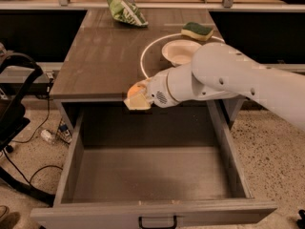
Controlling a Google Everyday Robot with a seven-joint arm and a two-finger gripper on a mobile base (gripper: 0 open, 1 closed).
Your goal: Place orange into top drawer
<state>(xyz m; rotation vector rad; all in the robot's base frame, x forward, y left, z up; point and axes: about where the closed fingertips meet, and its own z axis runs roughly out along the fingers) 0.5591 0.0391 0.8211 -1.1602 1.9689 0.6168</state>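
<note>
My gripper point(138, 98) is at the front edge of the dark table, above the back of the open top drawer point(152, 175). Its pale fingers are shut on the orange point(135, 89), which shows as a small orange patch between them. The drawer is a wide grey box, pulled fully out, with nothing inside and a small black handle on its front panel point(157, 222). My white arm reaches in from the right and hides part of the table's front right corner.
On the table point(105, 56) lie a white bowl point(180, 51) inside a white ring, a green and yellow sponge point(197, 30) and a green bag point(126, 12). A black chair and cables point(19, 109) are on the floor to the left.
</note>
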